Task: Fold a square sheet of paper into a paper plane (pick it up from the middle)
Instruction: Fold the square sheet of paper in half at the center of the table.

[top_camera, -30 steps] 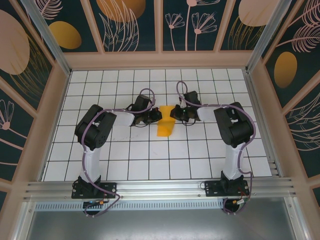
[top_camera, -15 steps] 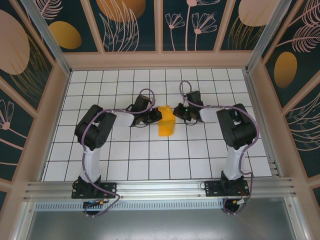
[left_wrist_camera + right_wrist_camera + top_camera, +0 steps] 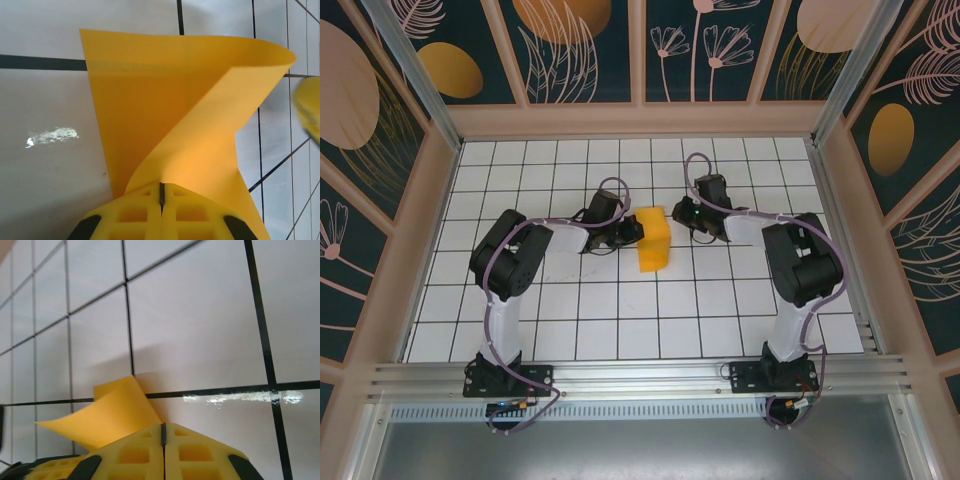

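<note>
Early fold in hand, as judged: the thin orange-yellow sheet of paper (image 3: 653,240) is seen part-folded on the white black-gridded table (image 3: 620,310), between the two arms near the middle of the grid. In the left wrist view it is curled over on itself, one flap lifted and not creased flat. The yellow-fingered left gripper (image 3: 629,233) is closed, and the curl runs straight into the seam of its fingers (image 3: 135,215), so the sheet is taken to be pinched there at its left edge. The right gripper (image 3: 680,215) is closed too, just beside the sheet's far right corner; no paper is seen in its seam, a loose corner being noted left of its fingers (image 3: 200,455). No pointed wedge is formed yet; most of the folding is judged undone. Next, the raised flap would need to be laid over and pressed along a crease while the left pinch is held; thin paper is easily skewed. No brand, label or writing is made out; the wall panels (image 3: 580,50) carry painted plants and ovals
</note>
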